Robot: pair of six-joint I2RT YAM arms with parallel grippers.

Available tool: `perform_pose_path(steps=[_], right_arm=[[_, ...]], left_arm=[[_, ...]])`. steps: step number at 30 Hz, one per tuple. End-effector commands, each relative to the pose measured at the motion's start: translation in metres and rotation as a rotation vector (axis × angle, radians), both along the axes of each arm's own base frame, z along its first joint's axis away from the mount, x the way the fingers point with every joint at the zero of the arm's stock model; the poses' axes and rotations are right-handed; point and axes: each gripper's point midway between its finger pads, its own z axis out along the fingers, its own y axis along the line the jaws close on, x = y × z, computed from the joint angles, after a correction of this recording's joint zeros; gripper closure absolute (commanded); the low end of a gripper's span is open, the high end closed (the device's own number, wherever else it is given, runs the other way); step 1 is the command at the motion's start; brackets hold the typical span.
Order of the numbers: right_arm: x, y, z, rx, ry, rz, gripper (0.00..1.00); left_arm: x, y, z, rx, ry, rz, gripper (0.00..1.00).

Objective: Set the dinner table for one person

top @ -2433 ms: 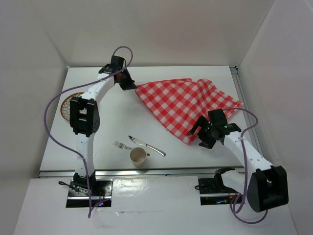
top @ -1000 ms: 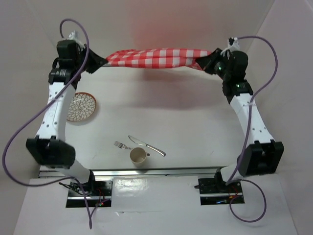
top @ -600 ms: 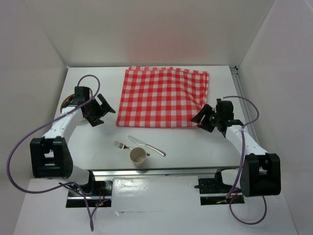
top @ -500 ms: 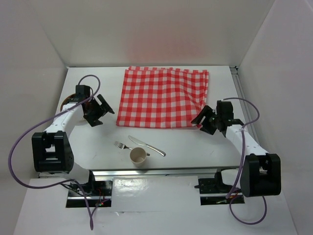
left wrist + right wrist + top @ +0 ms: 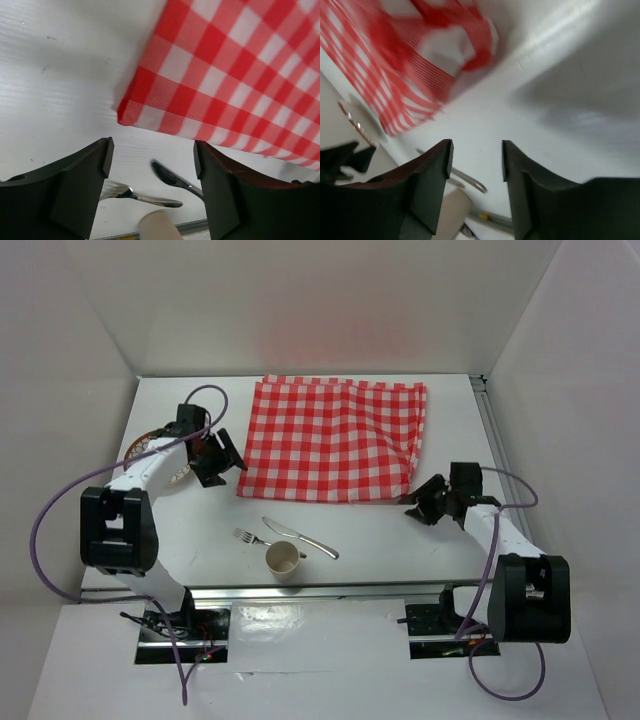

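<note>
The dinner table [image 5: 400, 545] is a white top with a silver rail along its near edge. A red-and-white checked cloth [image 5: 335, 440] lies spread flat at its back centre. My left gripper [image 5: 226, 462] hovers open just off the cloth's near-left corner [image 5: 130, 112], with nothing between its fingers [image 5: 82, 190]. My right gripper [image 5: 424, 506] stands open just off the near-right corner [image 5: 465, 50], also with nothing in it. A fork [image 5: 250, 537], a knife [image 5: 300, 537] and a beige cup [image 5: 283, 559] lie near the front.
A patterned plate [image 5: 150, 445] sits at the left, mostly hidden under my left arm. White walls close in the table on three sides. In the left wrist view the knife [image 5: 175, 180], fork [image 5: 140, 198] and cup [image 5: 160, 226] show between the fingers.
A second ago both grippers held the cloth stretched in the air at the back. It now lies flat on the table. Both grippers have let go, opened and drawn back off its near corners.
</note>
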Motion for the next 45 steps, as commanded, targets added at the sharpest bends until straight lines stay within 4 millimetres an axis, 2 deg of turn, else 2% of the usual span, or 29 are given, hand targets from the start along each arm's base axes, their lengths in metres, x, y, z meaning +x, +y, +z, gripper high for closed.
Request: perform_pose_path(steps=[1,3,4,10,13,14,16,17,18,19,20,24,25,30,32,35,36,37,39,40,41,42,43,44,45], right_arm=[[0.009,0.027,0.028,0.223,-0.127,0.009,0.43],[0.010,0.029,0.032,0.240,-0.136,0.014,0.28],[0.010,0.029,0.032,0.240,-0.136,0.014,0.26],[0.011,0.028,0.037,0.332,-0.159,-0.048,0.18],[0.013,0.025,0.038,0.351,-0.189,-0.087,0.17],[0.014,0.023,0.038,0.362,-0.187,-0.113,0.17],[0.015,0.022,0.029,0.374,-0.170,-0.138,0.17],[0.016,0.022,0.028,0.374,-0.171,-0.138,0.17],[0.019,0.020,0.027,0.382,-0.165,-0.163,0.17],[0.022,0.020,0.029,0.382,-0.182,-0.160,0.17],[0.023,0.019,0.022,0.384,-0.167,-0.178,0.17],[0.035,0.009,0.017,0.354,-0.174,-0.235,0.18],[0.039,0.009,0.021,0.354,-0.194,-0.231,0.18],[0.053,-0.001,0.004,0.309,-0.145,-0.277,0.20],[0.060,-0.003,0.007,0.312,-0.187,-0.289,0.21],[0.067,-0.007,0.006,0.316,-0.189,-0.323,0.28],[0.071,-0.009,0.002,0.308,-0.180,-0.333,0.36],[0.083,-0.013,0.012,0.290,-0.206,-0.334,0.42],[0.094,-0.021,0.016,0.238,-0.212,-0.351,0.60],[0.108,-0.026,0.030,0.214,-0.235,-0.355,0.80],[0.119,-0.030,0.040,0.192,-0.260,-0.350,0.89],[0.129,-0.036,0.054,0.131,-0.305,-0.328,0.95],[0.141,-0.039,0.066,0.094,-0.332,-0.312,0.99],[0.162,-0.042,0.106,0.066,-0.398,-0.283,1.00],[0.173,-0.044,0.118,0.036,-0.418,-0.258,1.00]], left_arm=[[-0.010,-0.005,-0.026,-0.006,0.088,-0.023,0.15],[-0.018,-0.007,-0.042,0.004,0.145,-0.020,0.10],[-0.019,-0.007,-0.047,0.000,0.159,-0.009,0.08],[-0.022,-0.014,-0.086,-0.018,0.245,0.010,0.08],[-0.016,-0.020,-0.096,-0.036,0.238,0.006,0.15],[-0.010,-0.021,-0.101,-0.035,0.248,0.006,0.21],[-0.003,-0.021,-0.103,-0.036,0.246,0.006,0.47],[-0.002,-0.022,-0.101,-0.035,0.248,0.006,0.67],[0.004,-0.021,-0.099,-0.031,0.245,0.017,1.00],[0.006,-0.021,-0.097,-0.031,0.243,0.017,1.00],[0.006,-0.021,-0.097,-0.031,0.243,0.017,1.00],[0.018,-0.017,-0.071,-0.012,0.169,0.039,1.00],[0.015,-0.017,-0.071,-0.011,0.180,0.039,1.00],[0.019,-0.012,-0.049,0.014,0.136,0.052,1.00],[0.021,-0.008,-0.045,0.030,0.120,0.061,1.00],[0.023,-0.008,-0.035,0.028,0.099,0.061,1.00],[0.020,-0.008,-0.035,0.029,0.108,0.061,1.00],[0.024,-0.008,-0.032,0.028,0.097,0.061,1.00],[0.031,-0.009,-0.017,0.024,0.067,0.062,1.00],[0.038,-0.006,-0.010,0.022,0.046,0.071,1.00],[0.042,-0.002,-0.003,0.025,0.035,0.072,1.00],[0.043,-0.002,0.005,0.025,0.035,0.072,1.00],[0.059,0.003,0.029,0.019,-0.024,0.088,1.00],[0.065,0.006,0.045,0.011,-0.059,0.085,1.00],[0.072,0.017,0.058,0.010,-0.085,0.110,1.00]])
